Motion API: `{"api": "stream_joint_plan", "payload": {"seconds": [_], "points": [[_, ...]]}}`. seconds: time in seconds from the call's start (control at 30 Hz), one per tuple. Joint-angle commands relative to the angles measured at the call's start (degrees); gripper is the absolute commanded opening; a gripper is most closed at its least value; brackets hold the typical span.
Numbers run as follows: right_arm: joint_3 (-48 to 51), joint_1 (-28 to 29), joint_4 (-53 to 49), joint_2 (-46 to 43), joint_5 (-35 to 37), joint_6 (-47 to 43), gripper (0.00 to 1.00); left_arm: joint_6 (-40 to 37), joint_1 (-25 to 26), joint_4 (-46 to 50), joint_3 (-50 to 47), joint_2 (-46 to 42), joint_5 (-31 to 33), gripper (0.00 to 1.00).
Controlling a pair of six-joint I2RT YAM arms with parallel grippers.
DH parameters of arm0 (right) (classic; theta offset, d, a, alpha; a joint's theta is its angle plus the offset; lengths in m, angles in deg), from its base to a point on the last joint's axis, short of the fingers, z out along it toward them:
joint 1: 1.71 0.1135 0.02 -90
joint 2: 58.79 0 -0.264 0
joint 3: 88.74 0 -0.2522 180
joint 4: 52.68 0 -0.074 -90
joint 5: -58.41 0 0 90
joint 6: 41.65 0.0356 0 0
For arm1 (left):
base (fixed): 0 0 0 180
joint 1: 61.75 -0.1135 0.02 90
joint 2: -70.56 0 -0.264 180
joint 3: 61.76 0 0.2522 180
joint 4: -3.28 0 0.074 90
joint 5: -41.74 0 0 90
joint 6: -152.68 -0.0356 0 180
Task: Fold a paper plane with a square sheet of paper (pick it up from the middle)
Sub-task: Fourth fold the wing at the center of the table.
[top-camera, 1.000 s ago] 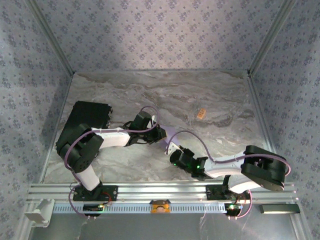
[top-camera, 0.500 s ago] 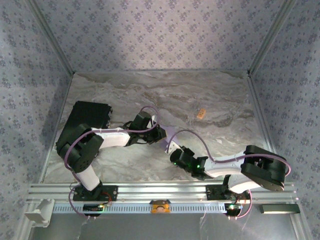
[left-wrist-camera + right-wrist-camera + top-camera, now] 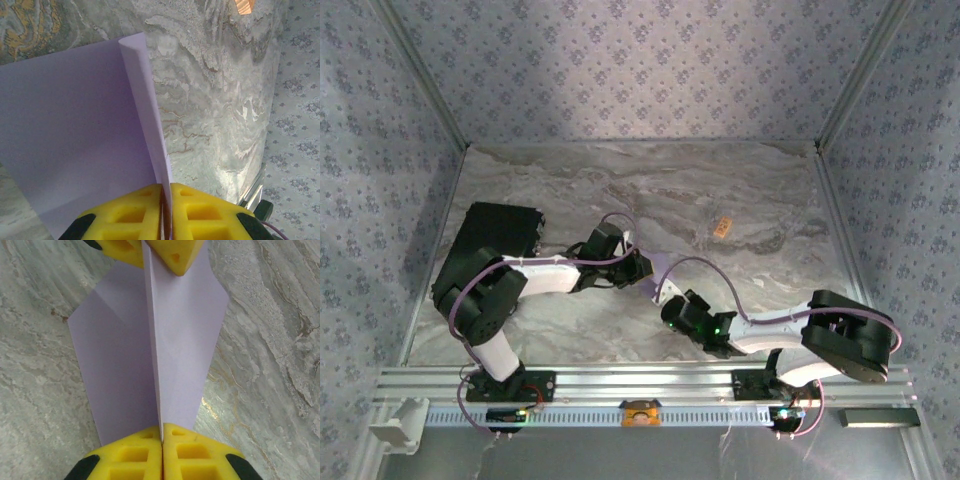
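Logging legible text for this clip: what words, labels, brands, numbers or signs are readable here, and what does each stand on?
No text can be read.
The lavender paper is plain and unmarked.
The wall covering bears only a repeating floral motif, no letters.
The tan block and the small orange piece at the near edge are too small to show any print.
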Motion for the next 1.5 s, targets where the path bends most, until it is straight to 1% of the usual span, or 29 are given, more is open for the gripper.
{"api": "stream_joint_plan", "payload": {"seconds": [0.0, 0.17, 0.33, 0.43, 0.53, 0.8, 0.9, 1.1, 1.47], "points": [[-0.47, -0.32, -0.5, -0.14, -0.23, 1.69, 0.08, -0.3, 0.37, 0.42, 1.39, -0.09, -0.54, 0.12], [-0.33, -0.95, -0.26, -0.27, -2.46, 3.35, 0.03, -0.9, 0.43, 0.85, 1.09, -1.44, 0.42, 0.21], [0.28, -4.29, 1.39, -0.88, -9.78, 7.96, 0.01, -1.92, 0.41, 4.46, 0.01, -5.62, 5.47, 0.34], [0.59, -6.44, 2.53, -1.24, -13.93, 9.81, 0.0, -2.49, 0.34, 6.75, -0.4, -7.71, 7.79, 0.39], [0.89, -8.38, 3.69, -1.57, -17.54, 11.51, 0.0, -2.76, 0.34, 7.75, -0.72, -8.91, 9.03, 0.42], [1.68, -12.72, 6.17, -2.03, -26.9, 14.31, 0.0, -2.67, 0.26, 7.97, -0.46, -8.43, 8.88, 0.43], [1.86, -13.75, 6.69, -1.96, -28.92, 15.38, 0.0, -2.67, 0.33, 8.05, -0.36, -8.18, 8.68, 0.43], [2.4, -15.58, 7.19, -2.29, -30.86, 17.14, 0.0, -2.41, 0.3, 8.14, -0.29, -7.81, 8.53, 0.42], [2.1, -16.45, 5.76, -1.68, -30.86, 18.27, 0.01, -2.06, 0.26, 8.14, -0.22, -7.3, 8.33, 0.4]]}}
